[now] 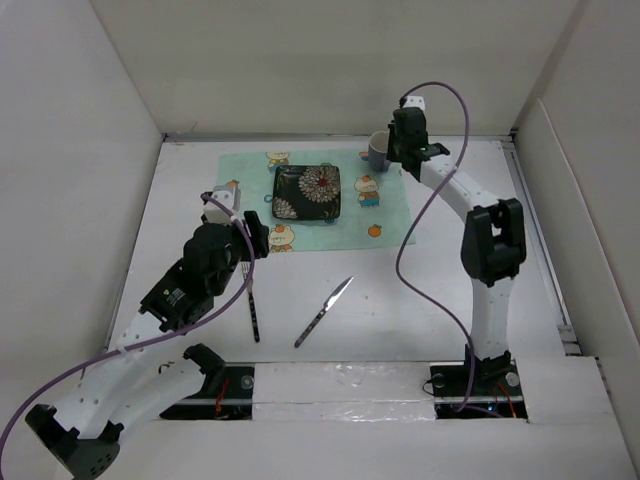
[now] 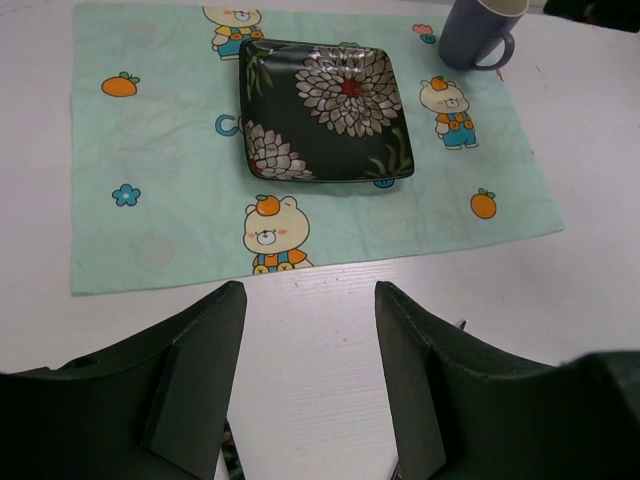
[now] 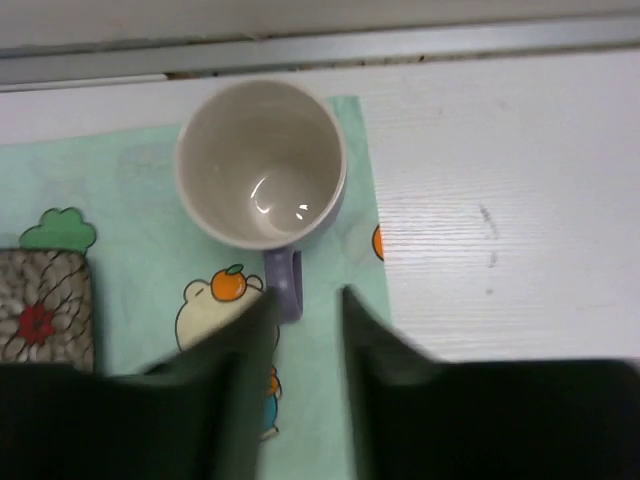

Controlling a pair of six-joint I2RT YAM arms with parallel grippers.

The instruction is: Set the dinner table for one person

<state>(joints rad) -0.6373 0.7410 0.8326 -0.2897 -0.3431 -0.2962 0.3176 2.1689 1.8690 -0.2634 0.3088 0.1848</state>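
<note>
The white dinner table bears a mint-green placemat with a black floral square plate at its middle and a grey-blue mug at its far right corner. A fork and a knife lie on the bare table in front of the mat. My left gripper is open and empty, over the table just in front of the mat. My right gripper is nearly closed just above and behind the mug, whose handle points at its blurred left finger.
Upright white panels close in the table at the back and both sides. A metal rail runs along the far edge right behind the mug. The plate and mug lie ahead of my left gripper.
</note>
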